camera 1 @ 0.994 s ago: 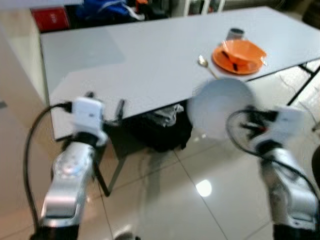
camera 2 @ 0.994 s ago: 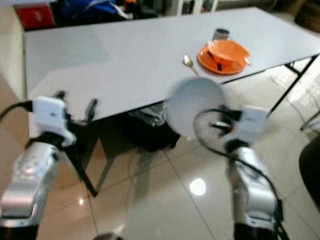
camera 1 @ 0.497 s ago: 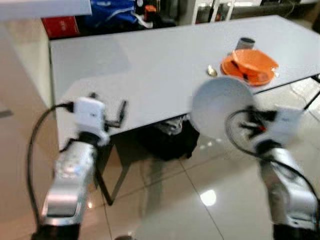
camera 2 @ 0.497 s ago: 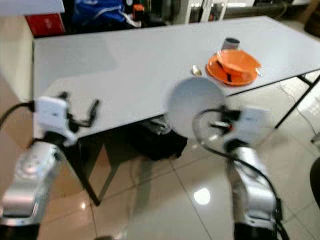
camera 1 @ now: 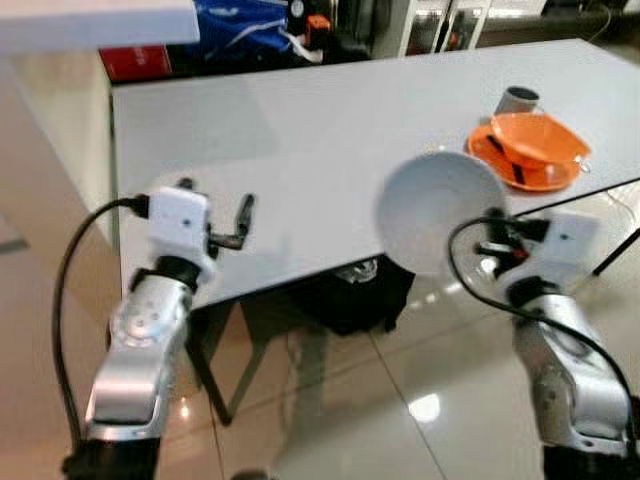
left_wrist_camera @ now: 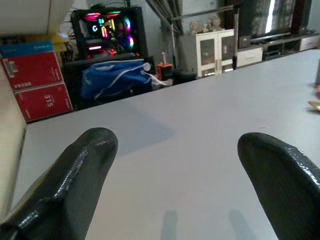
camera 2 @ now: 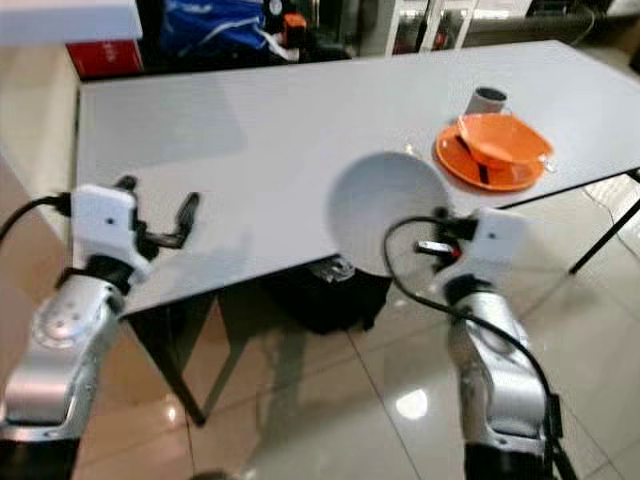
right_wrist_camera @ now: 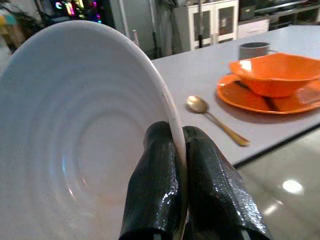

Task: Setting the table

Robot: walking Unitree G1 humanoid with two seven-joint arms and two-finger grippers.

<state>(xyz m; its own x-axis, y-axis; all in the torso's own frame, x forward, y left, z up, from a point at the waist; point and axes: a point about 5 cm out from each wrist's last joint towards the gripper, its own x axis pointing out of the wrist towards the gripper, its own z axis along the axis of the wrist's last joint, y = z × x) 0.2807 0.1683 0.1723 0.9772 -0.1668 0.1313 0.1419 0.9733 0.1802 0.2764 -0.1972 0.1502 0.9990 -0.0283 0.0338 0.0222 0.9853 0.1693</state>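
Note:
My right gripper (right_wrist_camera: 177, 145) is shut on the rim of a white bowl (camera 1: 435, 208), held up on edge at the near edge of the grey table (camera 1: 330, 120). An orange bowl (camera 1: 535, 140) rests on an orange plate (camera 1: 505, 170) at the table's right, with a grey cup (camera 1: 517, 99) behind it and a gold spoon (right_wrist_camera: 212, 119) beside it. My left gripper (camera 1: 215, 215) is open, its fingers (left_wrist_camera: 82, 165) spread over the table's near left part with nothing between them.
A dark bag (camera 1: 345, 295) lies on the glossy tiled floor under the table. Behind the table are a blue bag (left_wrist_camera: 112, 77), red boxes (left_wrist_camera: 37, 85) and a white cabinet (left_wrist_camera: 215, 47). A beige wall edge (camera 1: 50, 150) stands at the left.
The camera has come closer to the table. My right gripper has carried the white bowl up to the table's near edge. My left gripper now reaches over the tabletop.

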